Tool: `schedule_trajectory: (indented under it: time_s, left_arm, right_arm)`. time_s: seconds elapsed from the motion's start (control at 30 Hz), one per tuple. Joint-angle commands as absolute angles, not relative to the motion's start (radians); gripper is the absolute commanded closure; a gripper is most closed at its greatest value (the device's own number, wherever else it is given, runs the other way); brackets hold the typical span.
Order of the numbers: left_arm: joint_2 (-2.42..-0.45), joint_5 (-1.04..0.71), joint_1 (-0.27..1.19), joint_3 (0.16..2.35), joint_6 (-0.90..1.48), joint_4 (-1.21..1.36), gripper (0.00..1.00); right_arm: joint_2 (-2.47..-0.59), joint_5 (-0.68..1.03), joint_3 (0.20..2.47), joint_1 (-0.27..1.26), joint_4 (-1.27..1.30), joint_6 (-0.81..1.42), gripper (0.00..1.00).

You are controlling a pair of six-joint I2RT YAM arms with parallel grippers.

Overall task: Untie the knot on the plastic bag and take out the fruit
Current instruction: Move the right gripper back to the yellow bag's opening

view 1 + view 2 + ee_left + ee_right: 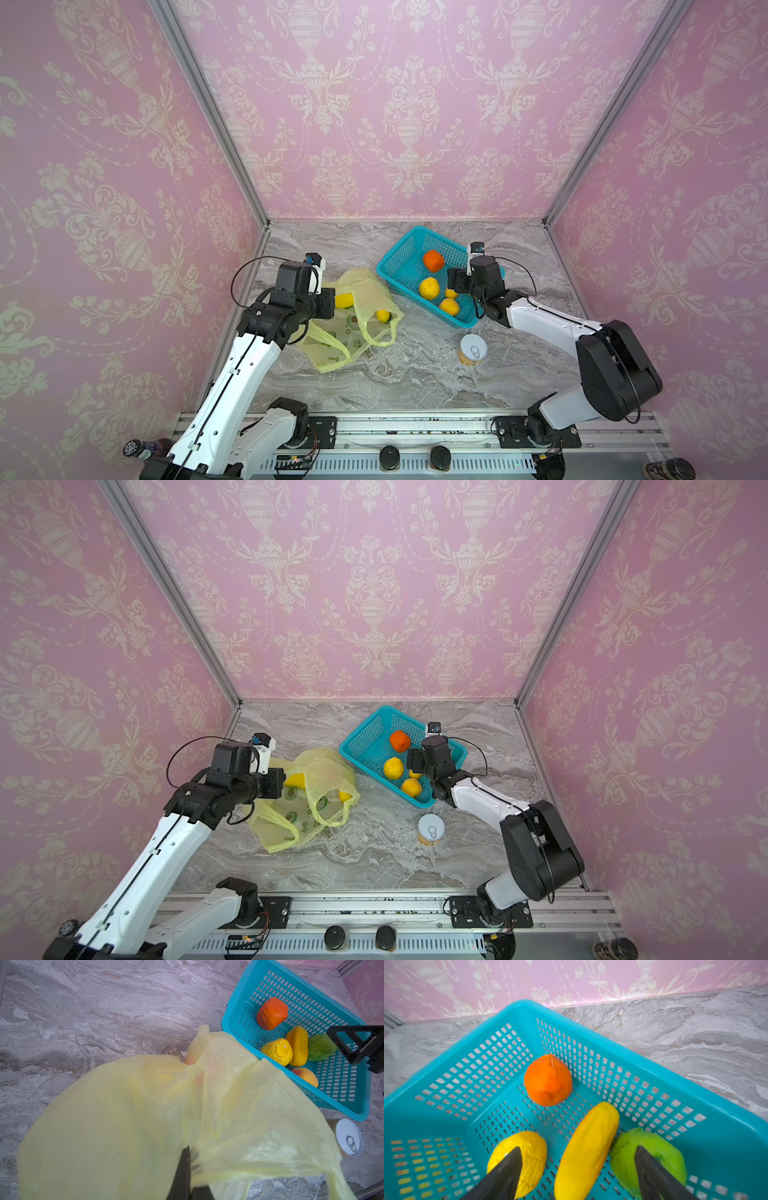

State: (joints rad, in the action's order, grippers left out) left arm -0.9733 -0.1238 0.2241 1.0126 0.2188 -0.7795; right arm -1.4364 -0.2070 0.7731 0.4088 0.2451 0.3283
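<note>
a: in both top views, where does the plastic bag point(353, 320) lie?
b: on the marble table point(415, 374), left of centre, crumpled, with its handle loops point(380, 338) loose and apart. a small yellow fruit point(383, 316) shows at its mouth. a long yellow piece point(344, 300) sits under the film beside the wrist of the left arm point(249, 353).
a: and to the right?
b: a teal basket point(365, 735) sits farther back, just beside the bag. it holds an orange fruit point(400, 741), a bumpy yellow fruit point(393, 768) and an orange-yellow fruit point(411, 787). the right arm point(478, 800) reaches over the basket's right side. a white-lidded can point(431, 829) stands on the near side of the basket, apart from it.
a: what does the left wrist view show?
b: the left gripper point(189, 1154) has its fingers pressed together on a fold of the bag's film, which is bunched toward them. pinkish and yellow shapes show dimly through the plastic.
a: and the right wrist view?
b: the right gripper point(577, 1148) stands spread wide over the basket, gripping nothing. below it a yellow banana-shaped fruit point(586, 1126) lies between the fingers, with the bumpy yellow fruit under one finger and a green fruit point(654, 1140) under the other.
</note>
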Motion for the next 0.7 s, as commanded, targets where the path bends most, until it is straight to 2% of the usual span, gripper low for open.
schedule_trajectory:
  time_s: [0.0, 0.17, 0.33, 0.43, 0.57, 0.67]
  left_arm:
    - [-0.974, -0.11, 0.211, 1.012, 0.211, -0.798, 1.0]
    - [-0.976, -0.115, 0.212, 1.012, 0.212, -0.797, 1.0]
    - [-0.974, -0.113, 0.211, 1.012, 0.211, -0.797, 1.0]
    - [-0.973, -0.12, 0.211, 1.011, 0.212, -0.798, 1.0]
    - [-0.974, -0.117, 0.211, 1.012, 0.211, -0.798, 1.0]
    - [-0.973, -0.118, 0.212, 1.012, 0.212, -0.797, 1.0]
  right_arm:
    - [-1.287, -0.119, 0.665, 0.444, 0.422, 0.307, 0.19]
    - [-1.077, -0.097, 0.6, 0.617, 0.421, 0.158, 0.29]
    - [-0.989, 0.006, 0.541, 0.837, 0.506, -0.01, 0.32]
    - [-0.994, 0.049, 0.552, 0.974, 0.497, -0.124, 0.33]
    - [-1.088, 0.002, 0.614, 1.144, 0.44, -0.287, 0.35]
    - [-1.2, -0.008, 0.656, 1.203, 0.451, -0.337, 0.42]
